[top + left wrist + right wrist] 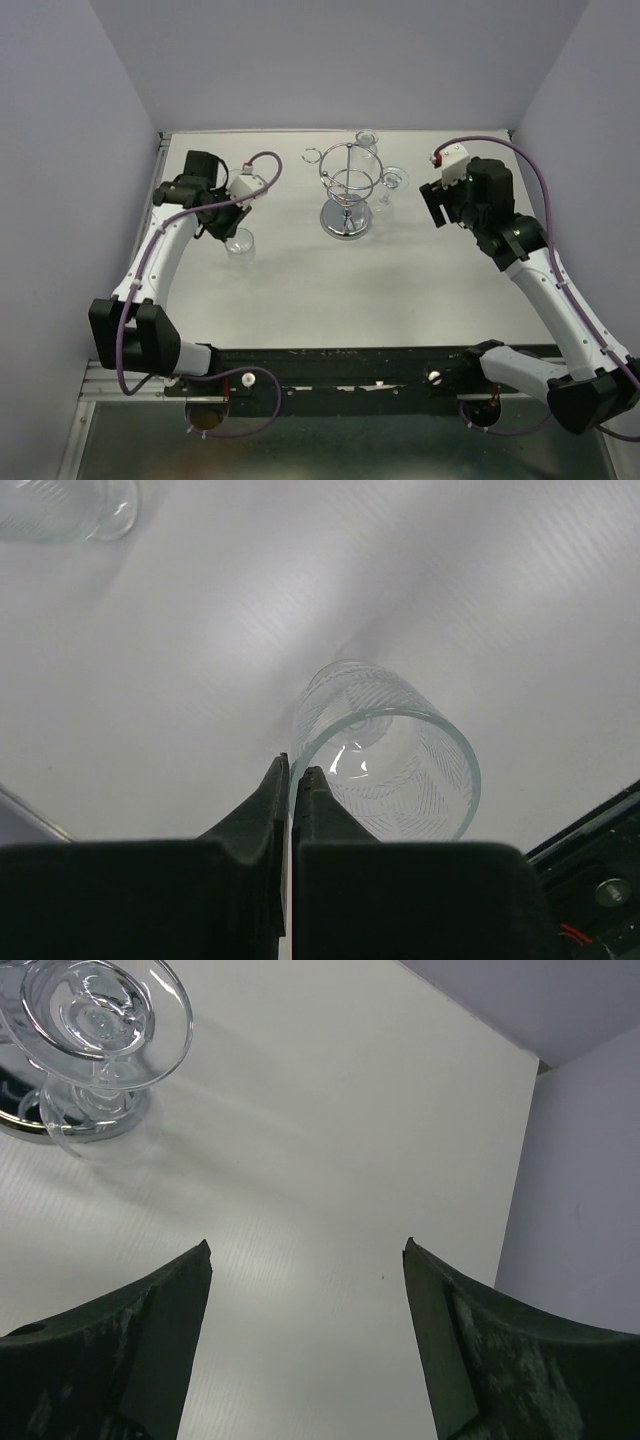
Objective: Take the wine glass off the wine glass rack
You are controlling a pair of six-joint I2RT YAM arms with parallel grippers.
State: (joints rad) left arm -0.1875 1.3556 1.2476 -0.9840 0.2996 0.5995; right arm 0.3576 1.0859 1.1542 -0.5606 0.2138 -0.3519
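The wine glass rack [347,190] stands at the back middle of the table, a chrome wire stand on a round mirrored base [18,1118]. One wine glass [393,180] hangs foot-up on its right side [100,1020]; another [367,140] hangs at its back. A clear tumbler [240,242] is off the rack at the left, seen from above [390,770]. My left gripper [233,226] is shut on its rim [295,770], one finger inside the bowl and one outside. My right gripper [436,206] hangs open to the right of the rack, nothing between its fingers [307,1250].
Part of another clear glass [70,505] shows at the top left of the left wrist view. Grey walls [60,150] close in the white table [300,280] on the left, back and right. The arms' black base rail [350,365] runs along the near edge.
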